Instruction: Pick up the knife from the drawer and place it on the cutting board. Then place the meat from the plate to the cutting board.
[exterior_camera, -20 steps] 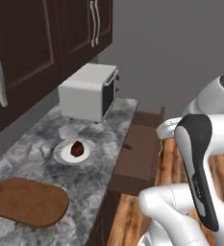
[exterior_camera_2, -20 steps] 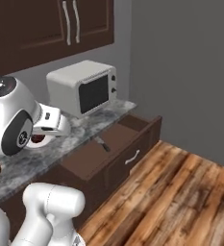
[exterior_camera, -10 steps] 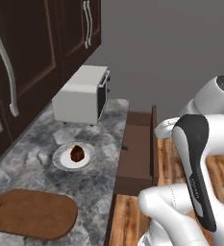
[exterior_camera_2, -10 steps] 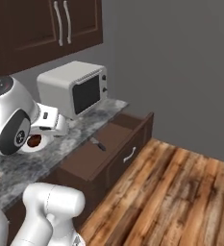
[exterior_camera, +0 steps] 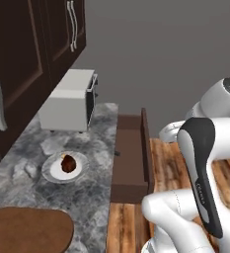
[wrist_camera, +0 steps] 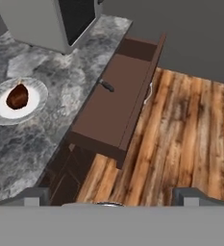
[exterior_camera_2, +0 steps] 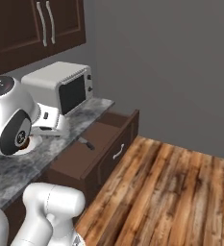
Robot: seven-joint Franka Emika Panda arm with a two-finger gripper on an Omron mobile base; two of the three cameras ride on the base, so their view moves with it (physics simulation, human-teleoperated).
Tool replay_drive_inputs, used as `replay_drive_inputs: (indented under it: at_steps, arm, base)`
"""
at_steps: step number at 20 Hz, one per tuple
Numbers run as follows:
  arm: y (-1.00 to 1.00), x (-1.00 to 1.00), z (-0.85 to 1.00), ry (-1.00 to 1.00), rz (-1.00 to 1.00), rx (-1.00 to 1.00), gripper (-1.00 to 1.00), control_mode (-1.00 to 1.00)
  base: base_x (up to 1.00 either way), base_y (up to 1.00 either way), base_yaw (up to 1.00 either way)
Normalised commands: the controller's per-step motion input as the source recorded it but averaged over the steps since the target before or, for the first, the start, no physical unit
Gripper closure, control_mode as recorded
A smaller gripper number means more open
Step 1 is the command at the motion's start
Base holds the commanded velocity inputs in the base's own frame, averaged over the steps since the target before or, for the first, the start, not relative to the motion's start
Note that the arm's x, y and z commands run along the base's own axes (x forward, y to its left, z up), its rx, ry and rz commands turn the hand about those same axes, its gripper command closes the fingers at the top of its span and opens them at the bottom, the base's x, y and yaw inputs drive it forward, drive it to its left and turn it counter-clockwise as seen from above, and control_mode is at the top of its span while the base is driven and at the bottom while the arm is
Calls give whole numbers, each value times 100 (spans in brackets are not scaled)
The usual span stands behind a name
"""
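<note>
The drawer [wrist_camera: 114, 103] stands pulled out from under the counter, also seen as the drawer [exterior_camera: 131, 158] and the drawer [exterior_camera_2: 92, 151]. The knife [wrist_camera: 105, 86] lies inside it near the counter side; it is small and dark as the knife [exterior_camera_2: 87, 143] and the knife [exterior_camera: 117, 153]. The meat [wrist_camera: 17, 96] sits on the white plate [wrist_camera: 34, 92] on the counter, the meat [exterior_camera: 68, 163] on the plate [exterior_camera: 52, 173]. The cutting board [exterior_camera: 27, 231] lies nearer the base. My gripper [wrist_camera: 114, 198] hangs open and empty high above the floor beside the drawer's front.
A white toaster oven [exterior_camera: 69, 101] stands at the back of the grey marble counter [exterior_camera: 94, 192]. Dark upper cabinets [exterior_camera: 32, 54] hang over it. A grey wall [exterior_camera_2: 171, 62] closes the far end. Wooden floor [exterior_camera_2: 171, 192] spreads to the right.
The whole picture has shifted in both base views, so the base has moved; the drawer now sits nearer the middle. The gripper has stayed open.
</note>
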Motion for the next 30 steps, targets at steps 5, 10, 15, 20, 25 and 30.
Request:
replay_drive_inputs:
  at_steps: [5,10,15,20,25,30]
  arm:
    - [0,0,0,0,0,0,-100,100]
    - [0,2,-36,2,-12,6,-100,-100]
    - [-5,15,-33,3,-5,1,-100,-100]
    - [-18,12,-27,2,0,4,-100,-100]
    - [0,22,-36,1,0,0,-100,-100]
    - [0,28,-50,1,-4,0,-100,-100]
  base:
    - [7,7,-26]
    - [1,0,-4]
    - [0,0,0]
    - [0,0,0]
    - [0,0,0]
    - [0,0,0]
